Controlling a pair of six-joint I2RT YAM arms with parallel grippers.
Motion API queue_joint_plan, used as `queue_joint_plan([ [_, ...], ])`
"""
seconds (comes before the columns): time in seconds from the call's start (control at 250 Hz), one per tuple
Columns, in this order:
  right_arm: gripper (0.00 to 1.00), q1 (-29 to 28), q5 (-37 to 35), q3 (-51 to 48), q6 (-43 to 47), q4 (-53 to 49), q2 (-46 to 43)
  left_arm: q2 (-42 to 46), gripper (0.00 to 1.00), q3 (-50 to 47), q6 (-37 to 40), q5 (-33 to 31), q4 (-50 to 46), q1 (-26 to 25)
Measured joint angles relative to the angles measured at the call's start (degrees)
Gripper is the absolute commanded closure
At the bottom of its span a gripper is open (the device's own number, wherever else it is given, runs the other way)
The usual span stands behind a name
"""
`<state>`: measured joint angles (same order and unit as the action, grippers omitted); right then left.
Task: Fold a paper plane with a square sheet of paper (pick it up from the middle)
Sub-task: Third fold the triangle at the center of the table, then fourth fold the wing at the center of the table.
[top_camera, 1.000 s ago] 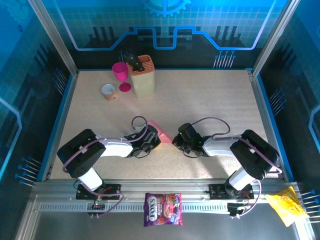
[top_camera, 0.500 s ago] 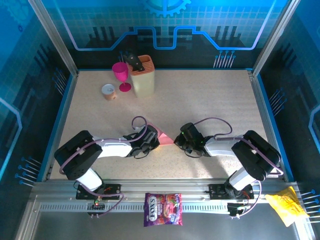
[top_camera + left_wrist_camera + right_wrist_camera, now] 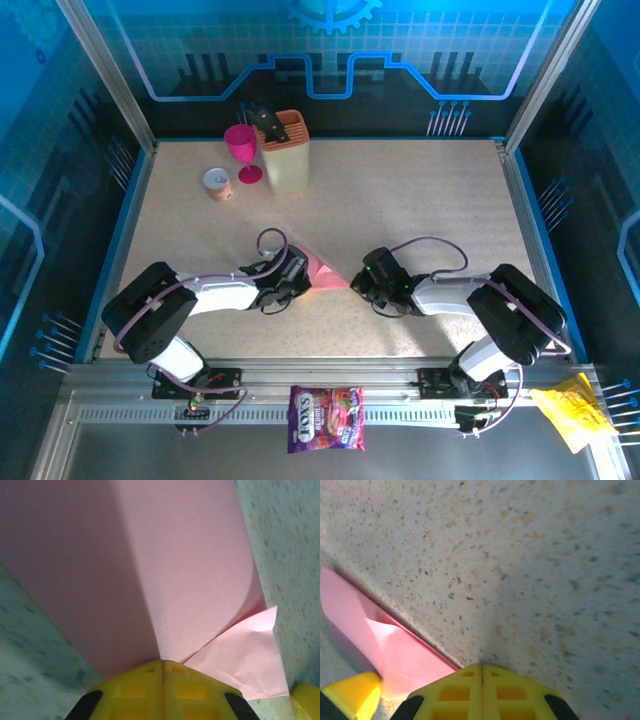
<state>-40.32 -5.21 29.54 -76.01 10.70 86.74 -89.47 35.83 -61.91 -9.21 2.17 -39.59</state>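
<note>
Left gripper (image 3: 162,664) clamped shut on part-folded square sheet of paper (image 3: 322,268), mid-table, near side; right gripper (image 3: 481,667) closed, tips down just beside its right point. Likely mid-crease; next, pressing fold flat.

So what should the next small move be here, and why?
Probably slide the right end effector along the folded edge of the pink paper to sharpen the crease. Its jaws look shut right at that edge on the table, while the left end effector looks shut on the paper at its centre fold, which could anchor it.
</note>
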Motion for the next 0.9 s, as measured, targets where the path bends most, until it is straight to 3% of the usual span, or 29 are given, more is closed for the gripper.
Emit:
queue_joint_plan([
  [0.156,1.0,1.0,-3.1,0.0,2.5,-11.1,-5.9,0.3,1.0,-0.4,3.9,0.0,0.5,3.8],
  [0.288,0.78,2.3,-5.3,2.8,6.8,-23.0,-12.2,0.3,1.0,-0.4,8.1,0.8,1.3,5.2],
  [0.491,0.27,3.7,-7.2,16.4,16.8,-37.5,-18.6,-1.4,1.0,0.2,15.0,5.0,3.8,5.9],
  [0.583,0.23,3.7,-7.4,22.6,20.9,-42.2,-19.1,-3.1,1.0,1.6,17.8,7.7,4.7,6.0],
  [0.743,0.23,3.8,-5.6,30.6,25.8,-48.4,-19.1,-6.2,1.0,3.6,21.1,12.3,7.2,5.9],
  [0.899,0.12,4.2,-3.1,34.1,28.4,-50.6,-19.1,-7.5,1.0,4.2,23.4,15.6,8.9,5.5],
])
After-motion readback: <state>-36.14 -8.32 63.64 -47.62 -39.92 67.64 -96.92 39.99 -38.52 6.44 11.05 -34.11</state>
